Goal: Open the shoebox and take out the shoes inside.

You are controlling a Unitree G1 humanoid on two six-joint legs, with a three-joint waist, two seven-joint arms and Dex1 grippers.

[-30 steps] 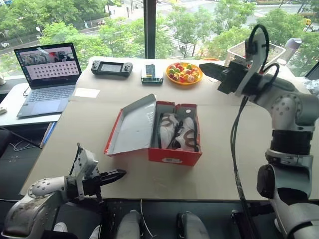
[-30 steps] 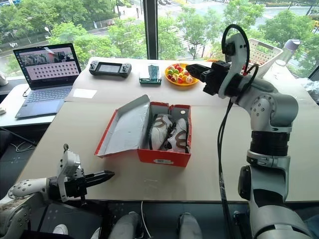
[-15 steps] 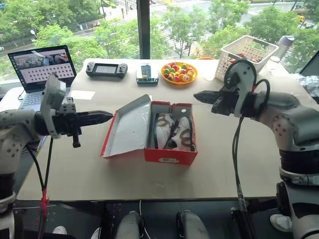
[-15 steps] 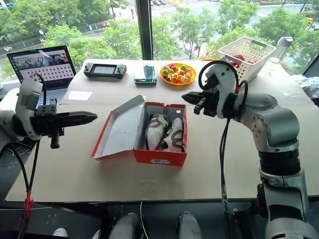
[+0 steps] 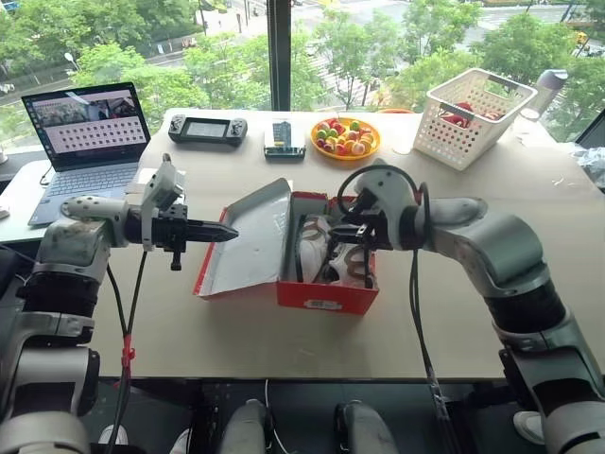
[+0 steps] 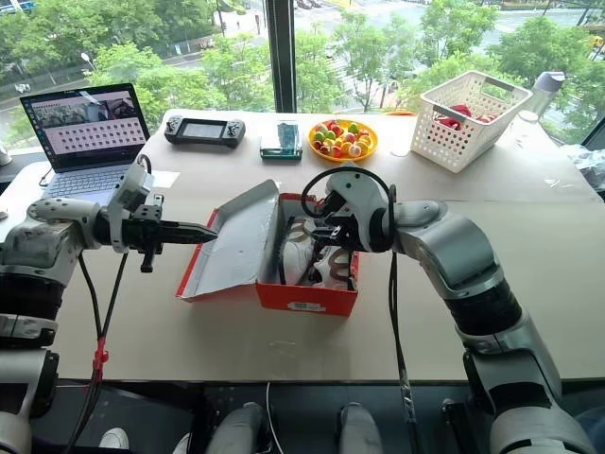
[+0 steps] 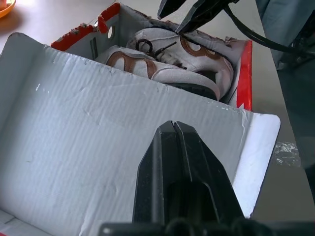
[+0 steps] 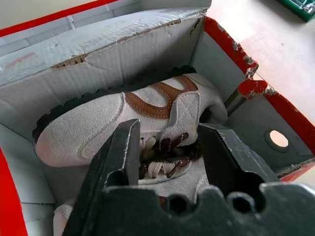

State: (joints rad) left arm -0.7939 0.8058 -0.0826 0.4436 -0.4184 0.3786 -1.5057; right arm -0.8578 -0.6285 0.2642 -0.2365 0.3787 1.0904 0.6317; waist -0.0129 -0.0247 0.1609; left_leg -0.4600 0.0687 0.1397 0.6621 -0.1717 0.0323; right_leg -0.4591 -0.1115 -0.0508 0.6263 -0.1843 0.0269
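Two shoes under spread right pincer; left pincer pressed together; no legible writing.

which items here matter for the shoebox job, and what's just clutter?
Job:
- shoebox, lid already open
- shoes inside it
- right pincer, open over the laces
- left pincer, shut, by the lid

Clutter:
- laptop
- handheld console
- fruit plate
- white basket
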